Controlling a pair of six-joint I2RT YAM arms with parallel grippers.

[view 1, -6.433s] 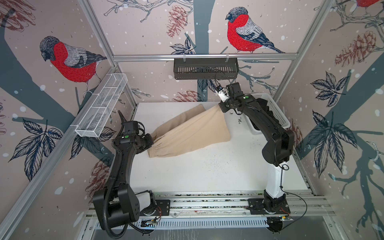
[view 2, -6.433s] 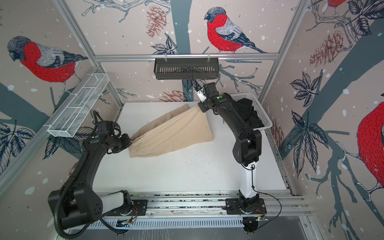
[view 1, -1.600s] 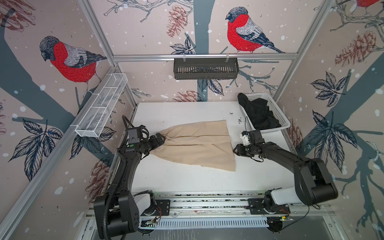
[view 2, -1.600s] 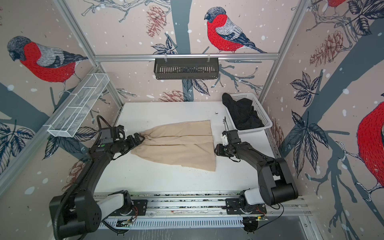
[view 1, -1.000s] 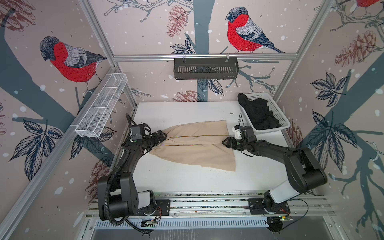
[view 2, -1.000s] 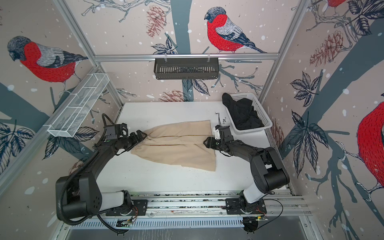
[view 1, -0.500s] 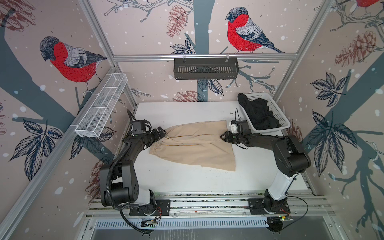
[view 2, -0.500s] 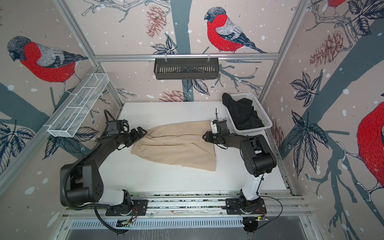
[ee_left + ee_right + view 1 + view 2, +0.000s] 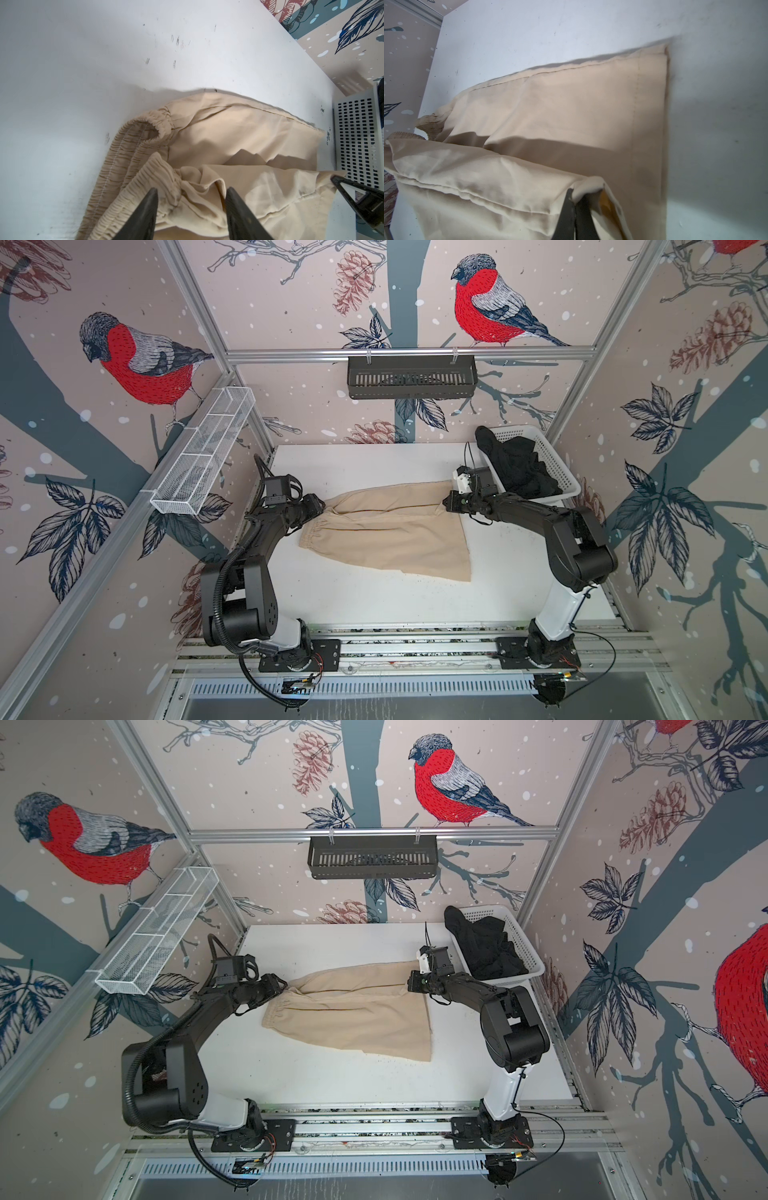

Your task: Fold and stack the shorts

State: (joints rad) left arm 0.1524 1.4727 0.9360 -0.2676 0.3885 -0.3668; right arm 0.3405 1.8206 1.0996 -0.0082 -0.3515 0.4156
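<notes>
The right pincer pinched the beige shorts at a hem corner; the left pincer stood spread astride their waistband.

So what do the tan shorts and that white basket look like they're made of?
Tan shorts: soft woven cloth, matte, likely cotton or a blend. It creases and drapes, with stitched seams and a gathered elastic waistband.
White basket: rigid moulded plastic, smooth and faintly shiny, walls pierced by a regular grid of small holes. The exact plastic cannot be told.
</notes>
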